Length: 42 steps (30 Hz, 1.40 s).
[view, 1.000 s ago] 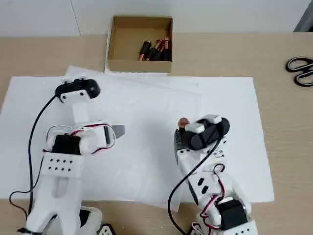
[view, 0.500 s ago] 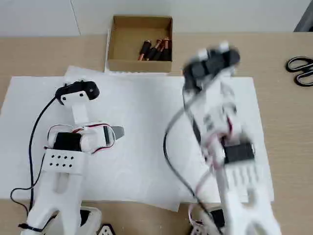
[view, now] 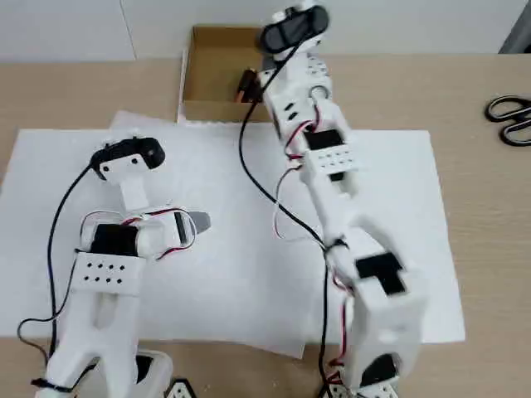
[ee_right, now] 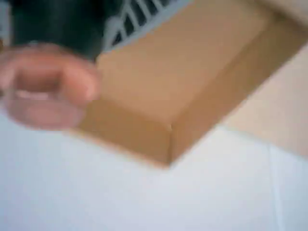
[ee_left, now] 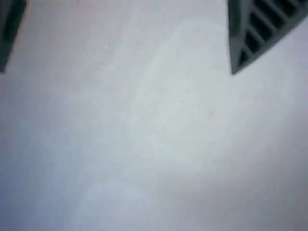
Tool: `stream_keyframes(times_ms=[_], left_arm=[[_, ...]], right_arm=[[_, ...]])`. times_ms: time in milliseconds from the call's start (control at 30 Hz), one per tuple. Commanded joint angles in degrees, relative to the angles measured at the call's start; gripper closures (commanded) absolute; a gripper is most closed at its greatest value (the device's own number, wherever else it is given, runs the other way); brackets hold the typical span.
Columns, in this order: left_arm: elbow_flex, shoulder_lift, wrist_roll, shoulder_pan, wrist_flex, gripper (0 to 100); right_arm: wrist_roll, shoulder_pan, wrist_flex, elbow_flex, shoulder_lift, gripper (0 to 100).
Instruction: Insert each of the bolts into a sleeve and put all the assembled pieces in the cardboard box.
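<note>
The cardboard box (view: 202, 83) stands at the table's far edge, with several assembled pieces (view: 246, 83) lying in it. My right arm stretches out to it, and my right gripper (view: 272, 66) hangs over the box's right half. The right wrist view shows that gripper (ee_right: 72, 33) shut on a copper-headed bolt (ee_right: 45, 89) seated in a black sleeve (ee_right: 57, 24), just over a corner of the box (ee_right: 192, 72). My left gripper (view: 124, 157) rests low over the white paper at the left, and in its wrist view it (ee_left: 127, 33) stands open with nothing between its fingers.
A large white paper sheet (view: 249, 249) covers the middle of the wooden table. Black scissors (view: 510, 116) lie at the far right edge. The right arm's cable (view: 257, 182) trails across the paper.
The right arm has swung from mid-paper out to the box, carrying the bolt in its sleeve. The left arm has stayed in place.
</note>
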Motion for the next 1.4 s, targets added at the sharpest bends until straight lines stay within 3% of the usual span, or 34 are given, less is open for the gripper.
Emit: stream_keyframes(times_ms=[0, 467, 667, 933, 1100, 1267, 1367], left_arm=[[-0.5, 0.1, 0.5, 0.0, 0.1, 72], [-0.4, 0.1, 0.6, 0.0, 0.1, 72], [-0.4, 0.1, 0.6, 0.0, 0.1, 72], [-0.7, 0.1, 0.6, 0.0, 0.1, 72], [-0.8, 0.0, 0.3, -0.1, -2.6, 72], [-2.4, -4.9, 0.4, -0.3, -3.9, 72], [-3.3, -11.4, 0.4, -0.4, -3.9, 72]], right_arm=[[0.3, -0.7, -4.9, -11.5, 7.4, 99.2], [0.4, -1.2, -2.9, -47.2, 40.0, 95.7], [0.3, -1.2, 6.1, -53.7, 44.2, 84.7], [0.5, -0.9, 7.3, -59.1, 45.0, 83.5], [0.5, -0.7, 20.7, -69.0, 44.9, 83.5], [0.5, 0.1, 38.3, -88.9, 45.0, 83.5], [0.6, 1.0, 45.8, -88.4, 43.0, 83.5]])
